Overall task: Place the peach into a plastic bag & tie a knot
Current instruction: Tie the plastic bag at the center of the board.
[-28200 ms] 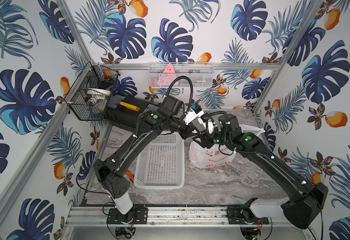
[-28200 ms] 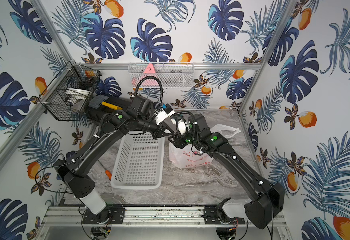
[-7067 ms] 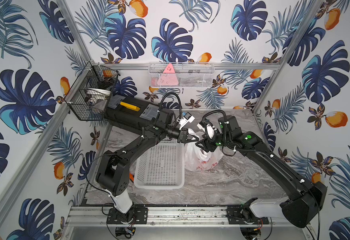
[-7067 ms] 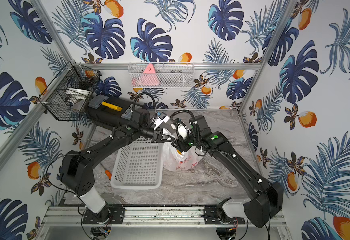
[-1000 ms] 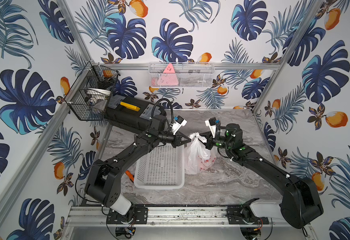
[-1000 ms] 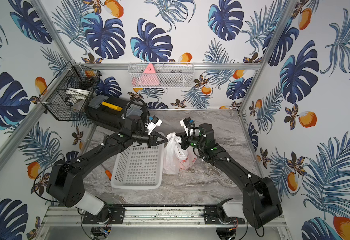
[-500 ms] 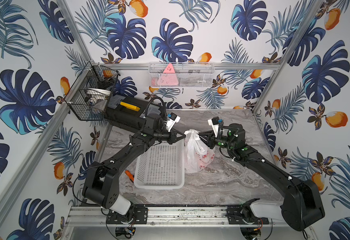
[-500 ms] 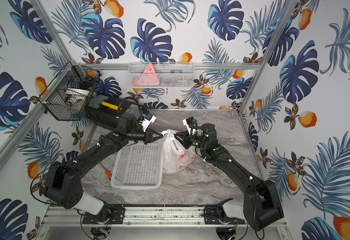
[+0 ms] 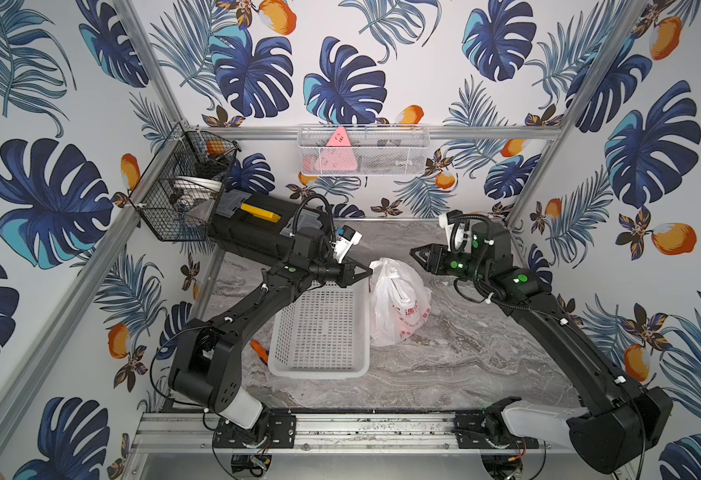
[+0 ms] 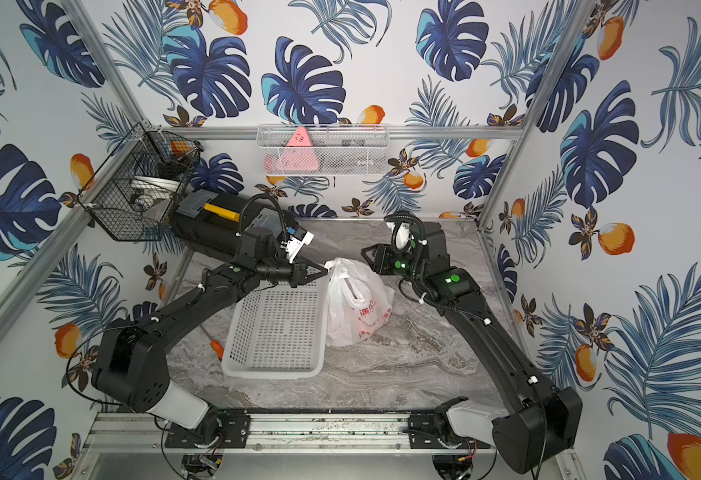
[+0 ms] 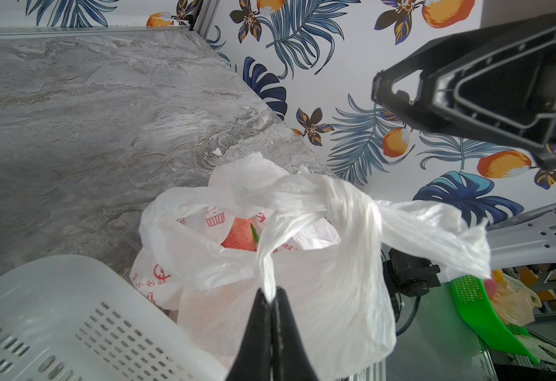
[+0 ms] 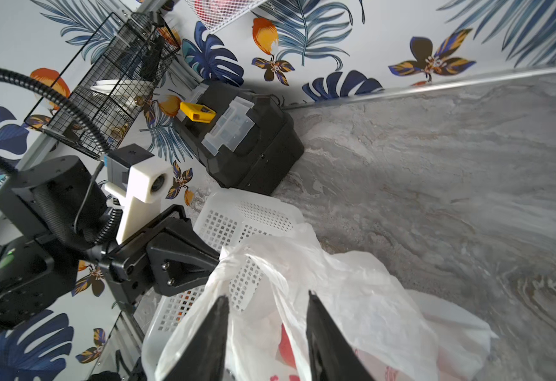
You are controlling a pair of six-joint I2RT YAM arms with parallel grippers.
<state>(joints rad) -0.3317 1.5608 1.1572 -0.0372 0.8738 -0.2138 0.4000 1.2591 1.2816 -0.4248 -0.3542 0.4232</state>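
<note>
In the last few seconds the right fingers (image 12: 323, 336) have let go of the bag's handle and backed off. They now stand parted and empty, near the bag but clear of it in both top views. On the marble surface (image 9: 444, 365) the white perforated basket (image 9: 319, 328) lies empty. The plastic bag (image 9: 398, 303) sits upright just beside the basket's right edge. Through the gap under the handles, the left wrist view shows the peach (image 11: 238, 234) inside. Above it the knot (image 11: 339, 201) is a single twist of the handles, with one tail hanging free. The left fingers (image 11: 270, 330) are clamped tight on the other tail. Tying looks to be the step in hand, and nearly done. The twist seems slack, so the next move likely calls for the right fingers to retake the free tail and pull against the left. That pull should be gentle, since the thin film could tear.
</note>
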